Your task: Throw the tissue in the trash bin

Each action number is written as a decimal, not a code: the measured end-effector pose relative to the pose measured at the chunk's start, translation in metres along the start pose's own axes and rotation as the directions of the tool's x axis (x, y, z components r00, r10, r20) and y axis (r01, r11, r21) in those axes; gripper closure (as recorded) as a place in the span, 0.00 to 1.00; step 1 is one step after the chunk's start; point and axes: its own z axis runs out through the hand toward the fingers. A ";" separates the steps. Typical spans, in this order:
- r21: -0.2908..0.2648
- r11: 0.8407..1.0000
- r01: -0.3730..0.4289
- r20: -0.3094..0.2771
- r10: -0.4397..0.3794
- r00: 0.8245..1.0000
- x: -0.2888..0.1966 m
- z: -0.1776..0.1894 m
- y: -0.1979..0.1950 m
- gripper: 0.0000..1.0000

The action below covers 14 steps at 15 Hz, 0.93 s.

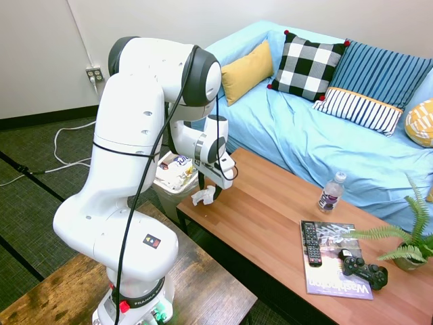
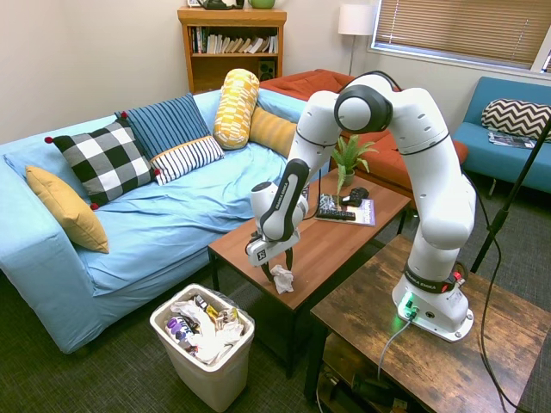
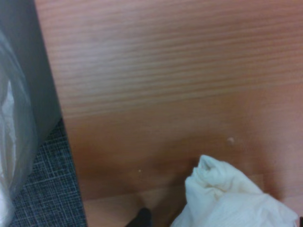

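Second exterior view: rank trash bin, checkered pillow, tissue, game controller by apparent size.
1. White rectangular plastic trash bin, nearest the camera, and black-and-white checkered fabric pillow look alike; unranked.
2. Small crumpled white paper tissue and black plastic game controller also look alike; the controller sits farther back, so unsure.

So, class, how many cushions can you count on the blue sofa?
6: a mustard cushion at one end, then a black-and-white checked one, a blue striped one with a white striped one before it, a yellow patterned one, and another mustard one at the far end. More may be hidden.
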 end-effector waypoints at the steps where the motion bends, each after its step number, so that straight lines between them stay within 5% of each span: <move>1: -0.001 1.000 0.000 0.003 0.000 1.000 0.000 0.002 -0.001 1.00; 10: 0.017 1.000 -0.022 0.029 0.021 0.999 0.009 -0.001 -0.002 1.00; 14: 0.078 0.997 -0.009 -0.006 0.009 1.000 0.011 -0.046 -0.014 1.00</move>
